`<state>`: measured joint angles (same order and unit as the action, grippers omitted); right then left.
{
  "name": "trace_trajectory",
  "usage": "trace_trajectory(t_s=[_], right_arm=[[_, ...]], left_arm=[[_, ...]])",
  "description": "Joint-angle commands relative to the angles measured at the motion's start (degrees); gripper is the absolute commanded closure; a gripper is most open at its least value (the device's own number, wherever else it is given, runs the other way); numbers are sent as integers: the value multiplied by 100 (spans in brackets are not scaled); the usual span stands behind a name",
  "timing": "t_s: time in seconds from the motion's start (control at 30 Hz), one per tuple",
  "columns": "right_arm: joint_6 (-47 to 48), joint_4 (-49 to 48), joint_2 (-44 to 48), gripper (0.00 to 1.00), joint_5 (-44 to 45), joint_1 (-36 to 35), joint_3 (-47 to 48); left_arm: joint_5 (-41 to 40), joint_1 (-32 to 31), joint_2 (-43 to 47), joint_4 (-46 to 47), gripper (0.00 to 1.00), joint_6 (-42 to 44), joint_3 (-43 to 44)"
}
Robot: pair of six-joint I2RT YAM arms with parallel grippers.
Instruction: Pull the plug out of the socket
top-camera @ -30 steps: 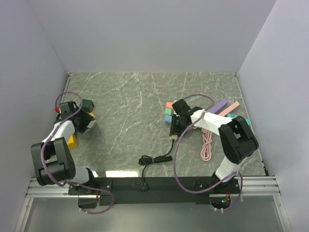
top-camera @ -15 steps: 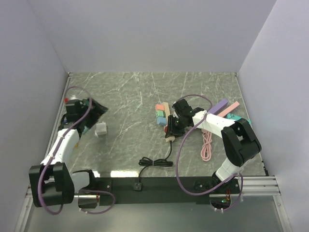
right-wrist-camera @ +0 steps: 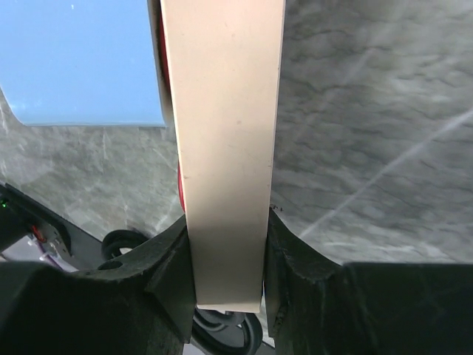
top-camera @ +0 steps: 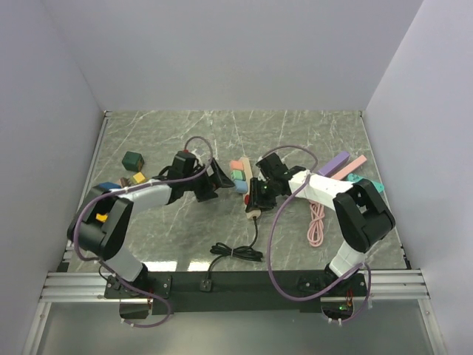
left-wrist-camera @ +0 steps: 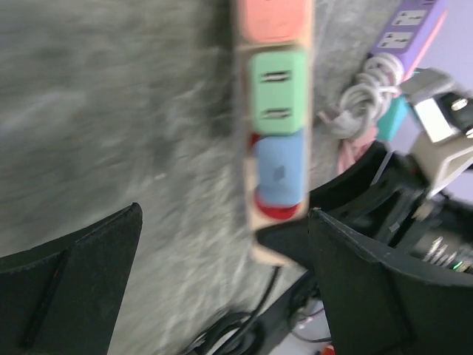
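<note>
We locate the beige power strip (top-camera: 250,177) near the middle of the marble table (top-camera: 185,133), with a pink block, a green block (left-wrist-camera: 277,90) and the blue plug (left-wrist-camera: 279,170) seated in a row along it. The right gripper (right-wrist-camera: 225,244) pinches the cable end of the strip, one finger against each long side. The left gripper (top-camera: 214,180) hovers just left of the strip, its jaws spread wide and touching nothing. The blue plug lies ahead of the gap between them.
</note>
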<state>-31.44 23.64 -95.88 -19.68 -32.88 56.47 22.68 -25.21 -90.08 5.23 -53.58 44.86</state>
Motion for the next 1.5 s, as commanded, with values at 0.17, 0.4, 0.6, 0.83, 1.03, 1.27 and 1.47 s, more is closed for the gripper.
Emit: trace_trajectory(t_s=[0.17, 0.4, 0.6, 0.83, 1.03, 1.27, 1.47], right_arm=[[-380, -457, -177, 100, 87, -359, 409], [-415, -518, -283, 100, 0, -412, 541], [-424, -597, -327, 100, -150, -412, 532], [-643, -475, -484, 100, 87, -368, 427], [-1390, -587, -941, 100, 176, 0, 67], [-1970, -747, -1416, 100, -62, 484, -171], [-1980, -501, -1636, 100, 0, 608, 13]], left_arm=[[-168, -563, -588, 742, 1, -846, 734], [-97, -704, -1037, 1023, 20, -908, 673], [-176, -704, -1187, 1269, 60, -847, 620], [-378, -713, -977, 1094, 99, -715, 577], [-615, -704, -275, 1050, 99, -671, 138], [-1098, -704, 465, 1015, 100, -653, -522], [-1511, -696, 966, 831, 99, -452, -716]])
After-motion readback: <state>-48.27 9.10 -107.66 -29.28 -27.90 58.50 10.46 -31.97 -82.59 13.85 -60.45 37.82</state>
